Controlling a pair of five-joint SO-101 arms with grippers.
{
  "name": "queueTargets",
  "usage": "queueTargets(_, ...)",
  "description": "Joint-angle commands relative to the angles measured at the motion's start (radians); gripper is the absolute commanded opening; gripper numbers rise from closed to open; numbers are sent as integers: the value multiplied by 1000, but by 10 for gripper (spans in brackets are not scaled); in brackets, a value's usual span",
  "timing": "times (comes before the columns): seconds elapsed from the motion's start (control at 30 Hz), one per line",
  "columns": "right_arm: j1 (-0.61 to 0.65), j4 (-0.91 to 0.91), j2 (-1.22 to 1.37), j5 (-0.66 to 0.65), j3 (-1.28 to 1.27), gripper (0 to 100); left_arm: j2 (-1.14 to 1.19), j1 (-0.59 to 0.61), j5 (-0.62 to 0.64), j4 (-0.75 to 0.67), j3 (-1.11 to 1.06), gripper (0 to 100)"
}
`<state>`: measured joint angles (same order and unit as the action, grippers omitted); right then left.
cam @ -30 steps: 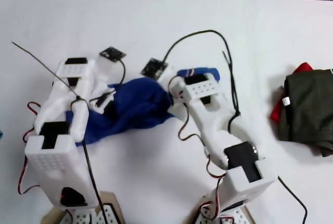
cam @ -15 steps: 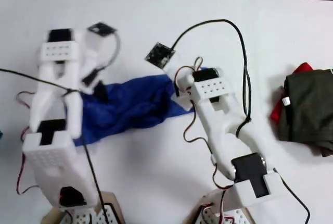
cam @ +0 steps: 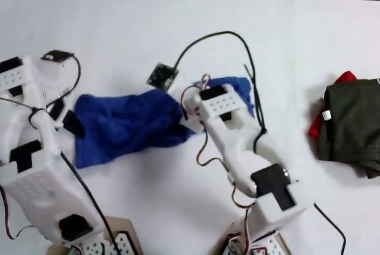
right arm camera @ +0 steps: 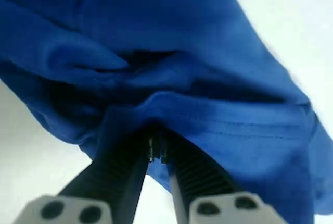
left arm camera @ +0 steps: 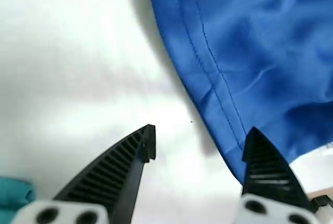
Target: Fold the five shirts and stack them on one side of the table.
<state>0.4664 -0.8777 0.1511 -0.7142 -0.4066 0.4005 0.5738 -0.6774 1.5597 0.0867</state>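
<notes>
Midway across the table [cam: 178,18], nearer its front edge, the blue shirt [cam: 124,126] lies bunched in a crosswise strip. I have the right gripper [right arm camera: 156,148] pinched tight on a fold at the shirt's right end, with that arm stretched low over the cloth. The left gripper [left arm camera: 200,146] hangs spread at the left hem, one finger just beside the seam, holding nothing. Since half a second ago the left arm has swung toward the left edge, and the shirt lies wider there. A stack of folded dark shirts [cam: 350,124] sits at the right edge, well apart. White tabletop runs from the blue shirt to the far edge.
</notes>
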Motion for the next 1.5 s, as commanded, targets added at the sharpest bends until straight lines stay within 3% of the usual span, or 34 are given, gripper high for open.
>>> queueTargets(0.0, 19, 1, 16, 11, 80, 23, -9, 3, -6, -20, -2, 290)
queueTargets(0.53, -67, -377, -131, -23, 434, 23, 5, -115, -5, -83, -8, 318)
queueTargets(0.8, -74, -515, -272, -71, 483, 23, 229, -117, 106, -91, 5, 317)
queueTargets(1.2, -74, -588, -363, -71, 482, 23, 247, -127, 315, -72, 36, 317)
queueTargets(1.47, -74, -582, -355, -71, 482, 23, 209, -11, 313, 29, 153, 317)
